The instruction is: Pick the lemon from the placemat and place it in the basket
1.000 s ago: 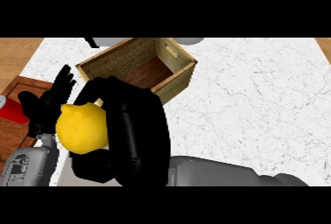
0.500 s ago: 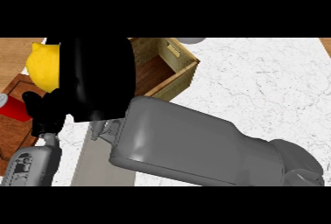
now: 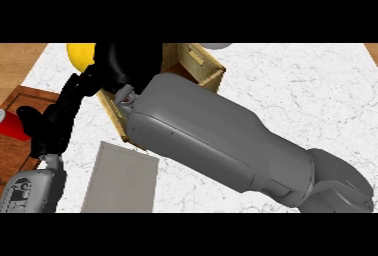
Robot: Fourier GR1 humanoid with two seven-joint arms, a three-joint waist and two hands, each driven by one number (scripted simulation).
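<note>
At the far left of the head view you see a red object resting on a brown wooden board, partly cut off by the frame edge. Just right of it, the left hand stands upright near the left edge, its black fingers extended and relaxed, grasping nothing; its grey forearm enters from the lower left corner. Beside that forearm, a grey placemat lies flat on the white marbled worktop.

Further right and at the top, you find the lemon, of which only a yellow portion shows. The right hand is curled round it, black fingers covering most of the fruit. Hand and lemon sit at the upper left side of the basket, a box with light wooden walls; you cannot tell whether the lemon is above the basket's opening or beside its wall, because the hand and the arm hide that area. The right forearm, large and grey, crosses the view diagonally from the lower right corner and covers much of the basket.
</note>
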